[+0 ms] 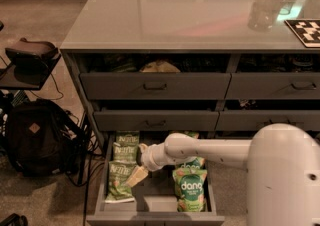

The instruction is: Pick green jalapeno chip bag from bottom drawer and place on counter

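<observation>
Glossy grey-green counter [175,15] above stacked drawers. Bottom drawer [155,217] pulled open. Green jalapeno chip bag [118,182] lies at its left side. Gripper [136,175] low at bag's right edge; it is open.

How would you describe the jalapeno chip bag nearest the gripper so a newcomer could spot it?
Below the wide grey counter, the bottom drawer is pulled open. Olive Kettle bags line its left side; the green jalapeno chip bag is the frontmost, beside the gripper. The dang bags on the right are brighter green.

Office break area: counter [165,15], snack-filled bottom drawer [152,218], backpack [35,137]; gripper [136,175] over drawer.
</observation>
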